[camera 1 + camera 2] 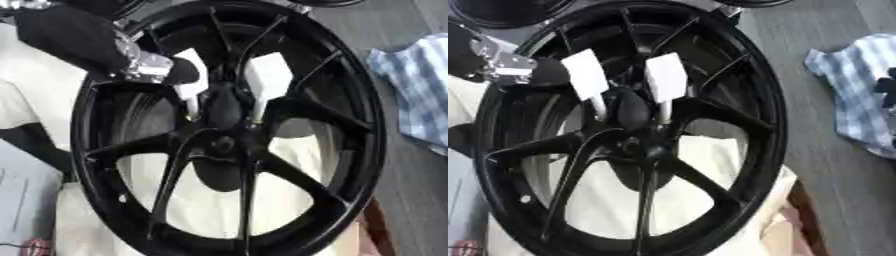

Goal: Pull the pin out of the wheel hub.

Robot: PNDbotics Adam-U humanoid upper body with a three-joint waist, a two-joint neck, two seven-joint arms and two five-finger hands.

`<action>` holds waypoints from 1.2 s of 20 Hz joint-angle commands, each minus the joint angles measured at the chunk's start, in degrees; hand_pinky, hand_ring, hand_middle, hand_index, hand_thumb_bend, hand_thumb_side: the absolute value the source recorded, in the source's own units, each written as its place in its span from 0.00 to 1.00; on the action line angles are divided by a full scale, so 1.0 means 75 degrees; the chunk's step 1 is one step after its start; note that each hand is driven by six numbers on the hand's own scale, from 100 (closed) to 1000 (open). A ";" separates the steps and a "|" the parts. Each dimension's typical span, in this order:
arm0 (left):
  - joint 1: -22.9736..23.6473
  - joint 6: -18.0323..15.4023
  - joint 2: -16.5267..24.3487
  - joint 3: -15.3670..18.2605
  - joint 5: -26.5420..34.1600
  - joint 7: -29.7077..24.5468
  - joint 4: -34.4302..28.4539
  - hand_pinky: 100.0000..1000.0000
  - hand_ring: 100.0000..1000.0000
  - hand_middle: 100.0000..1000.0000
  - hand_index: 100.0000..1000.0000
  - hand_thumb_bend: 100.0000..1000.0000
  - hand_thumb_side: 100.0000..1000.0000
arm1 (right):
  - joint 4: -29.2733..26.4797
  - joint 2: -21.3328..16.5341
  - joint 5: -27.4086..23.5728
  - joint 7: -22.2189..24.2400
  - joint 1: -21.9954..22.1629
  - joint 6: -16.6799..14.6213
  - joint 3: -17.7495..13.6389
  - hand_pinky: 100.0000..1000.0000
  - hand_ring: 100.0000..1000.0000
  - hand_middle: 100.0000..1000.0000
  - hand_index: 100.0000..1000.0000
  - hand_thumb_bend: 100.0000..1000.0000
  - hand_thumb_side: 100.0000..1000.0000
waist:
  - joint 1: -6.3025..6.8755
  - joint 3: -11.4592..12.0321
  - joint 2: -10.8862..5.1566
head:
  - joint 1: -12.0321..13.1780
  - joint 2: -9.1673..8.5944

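Left hand (553, 72) reaches over the wheel hub (632, 145) rim.

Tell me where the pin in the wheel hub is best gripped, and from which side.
Grip the white block-shaped head of what looks like the pin, which stands up just above the hub. Come down from above and close on its sides: the spokes crowd it low down, so only the raised head is free. The left hand sits nearest, at upper left.
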 commanded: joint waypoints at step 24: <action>0.0015 0.1132 -0.0205 -0.0098 -0.0339 -0.1724 0.1050 0.88 0.81 0.68 0.82 0.66 0.55 | -0.0109 -0.0053 0.0029 -0.0018 -0.0124 0.0269 -0.0032 0.97 0.81 0.57 0.76 0.00 0.51 | 0.0103 -0.0111 0.0000 | -0.0110 -0.0455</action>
